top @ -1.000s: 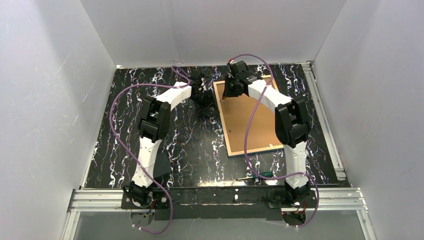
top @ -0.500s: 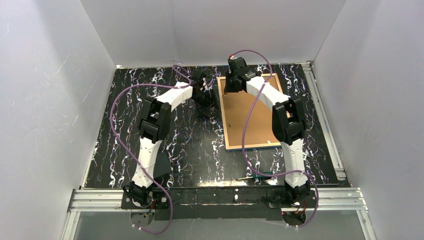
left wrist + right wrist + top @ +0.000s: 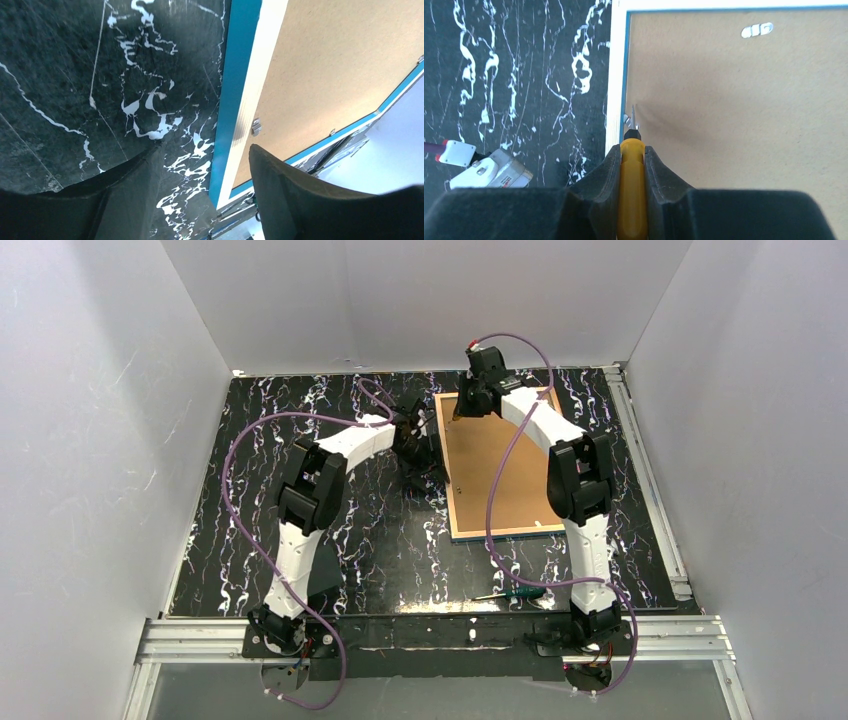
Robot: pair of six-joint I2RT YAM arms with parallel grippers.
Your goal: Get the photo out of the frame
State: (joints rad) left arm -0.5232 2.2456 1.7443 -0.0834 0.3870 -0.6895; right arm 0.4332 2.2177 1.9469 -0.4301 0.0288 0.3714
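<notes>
The blue frame [image 3: 510,532] lies face down at the table's far right, its brown backing board [image 3: 495,480] up. The photo is hidden under the board. My right gripper [image 3: 470,400] is shut on a yellow-handled screwdriver [image 3: 631,200]. Its tip is close to a metal tab [image 3: 629,119] on the frame's left rail [image 3: 615,75], near the far left corner. My left gripper [image 3: 415,430] is open and empty. Its jaws straddle the frame's blue left edge [image 3: 235,100], one finger [image 3: 130,185] over the table, the other [image 3: 280,190] over the board [image 3: 325,65].
A green-handled screwdriver [image 3: 520,591] lies on the black marbled table [image 3: 360,530] near the front edge. Another metal tab [image 3: 256,126] and a hanger [image 3: 756,31] sit on the frame's back. White walls enclose the table on three sides.
The frame has turned squarer to the table. My right gripper moved farther back and right with the screwdriver. My left gripper moved right, to the frame's left edge.
</notes>
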